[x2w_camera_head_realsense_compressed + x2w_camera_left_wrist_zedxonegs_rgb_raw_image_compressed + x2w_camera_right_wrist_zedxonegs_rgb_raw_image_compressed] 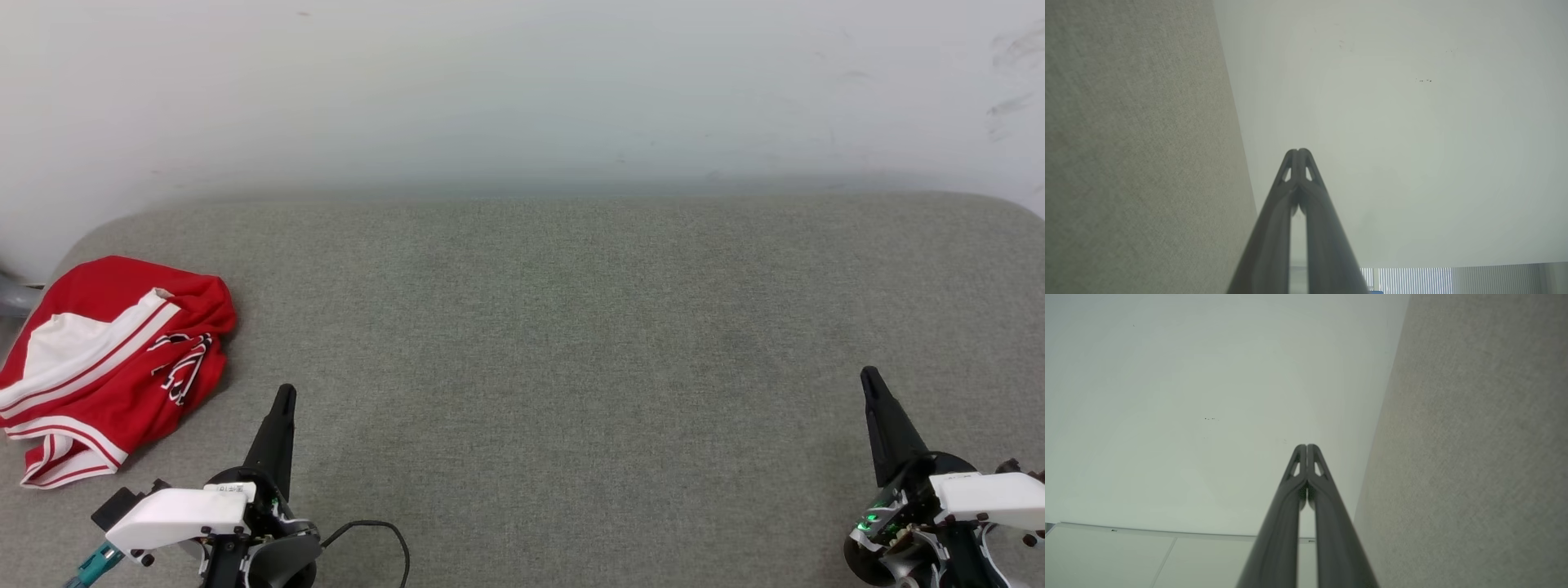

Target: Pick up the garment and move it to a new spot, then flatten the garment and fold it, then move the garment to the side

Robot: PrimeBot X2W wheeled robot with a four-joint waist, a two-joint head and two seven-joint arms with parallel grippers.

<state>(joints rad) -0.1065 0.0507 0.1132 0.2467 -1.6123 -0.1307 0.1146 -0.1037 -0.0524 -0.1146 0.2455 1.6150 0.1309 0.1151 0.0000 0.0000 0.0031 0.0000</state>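
The garment, a red jersey with white panels, striped trim and dark lettering, lies bunched up at the far left of the grey cushioned surface. My left gripper is shut and empty, its tip a short way to the right of the jersey's lower edge, not touching it. Far across on the right, my right gripper is also shut and holds nothing. In the left wrist view the left gripper has its fingertips pressed together, as does the right gripper in the right wrist view.
A pale wall rises behind the surface. A black cable loops near my left wrist. A grey pipe-like object pokes in at the left edge beside the jersey. Both wrist views look along the grey fabric toward the wall.
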